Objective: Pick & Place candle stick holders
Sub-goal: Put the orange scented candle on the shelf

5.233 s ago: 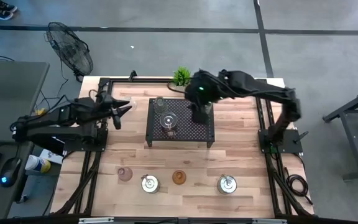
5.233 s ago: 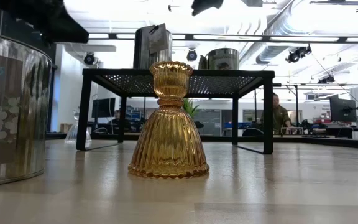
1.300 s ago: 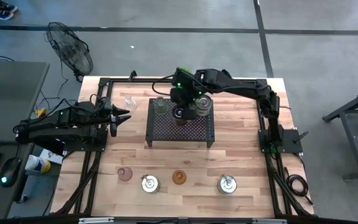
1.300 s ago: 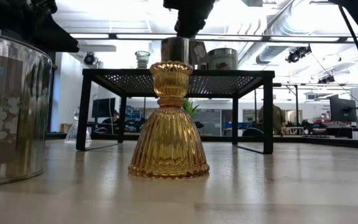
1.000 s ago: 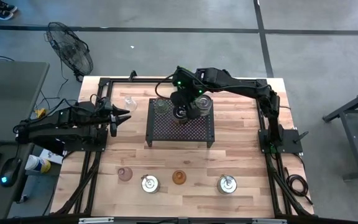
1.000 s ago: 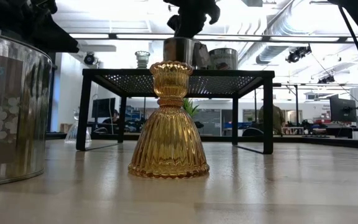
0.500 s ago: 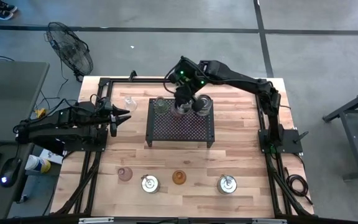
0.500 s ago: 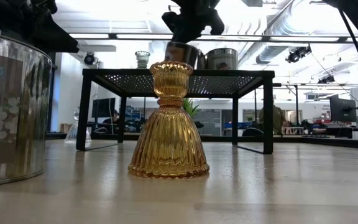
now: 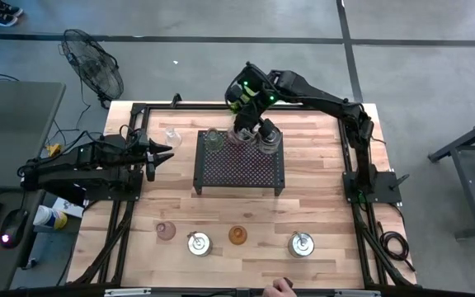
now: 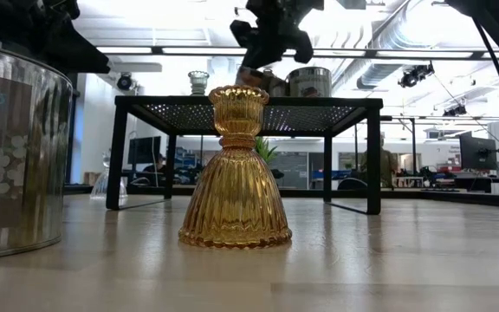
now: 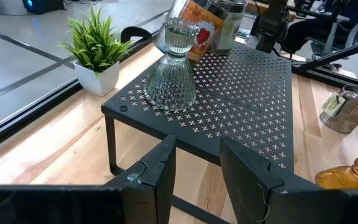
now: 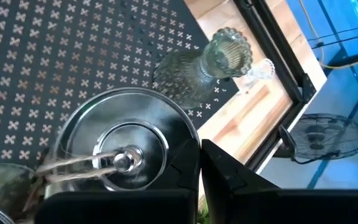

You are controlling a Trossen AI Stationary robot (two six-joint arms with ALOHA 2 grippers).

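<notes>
A black perforated rack (image 9: 239, 165) stands mid-table. On it rest a greenish glass holder (image 9: 213, 140) (image 11: 169, 74) and a silver holder (image 9: 269, 142). Over the rack's far edge my right gripper (image 9: 242, 130) (image 12: 199, 171) is shut on another silver holder (image 12: 123, 155) (image 11: 194, 28), which is tilted. My left gripper (image 9: 162, 152) (image 11: 197, 168) waits open at the table's left, pointing at the rack. Near the front edge stand a pink holder (image 9: 166, 231), a silver one (image 9: 198, 242), an amber one (image 9: 237, 235) and a second silver one (image 9: 301, 244). My right gripper pinches the silver holder's rim (image 12: 190, 146), one finger on the cup's inner side and the other outside its wall. The fingers slant down from above. The holder hangs tilted (image 10: 251, 80); the amber holder in front hides whether its lower edge touches the rack.
A clear glass holder (image 9: 171, 134) stands left of the rack. A small potted plant (image 9: 240, 101) sits at the far edge. A fan (image 9: 93, 66) stands off the table's far left. A person's hand (image 9: 280, 286) shows at the near edge.
My right gripper has carried the silver holder toward the table's far edge, over the rack's far side, and has rolled about its own line. The holder, upright a second ago, is now tipped. The gripper stays shut on it.
</notes>
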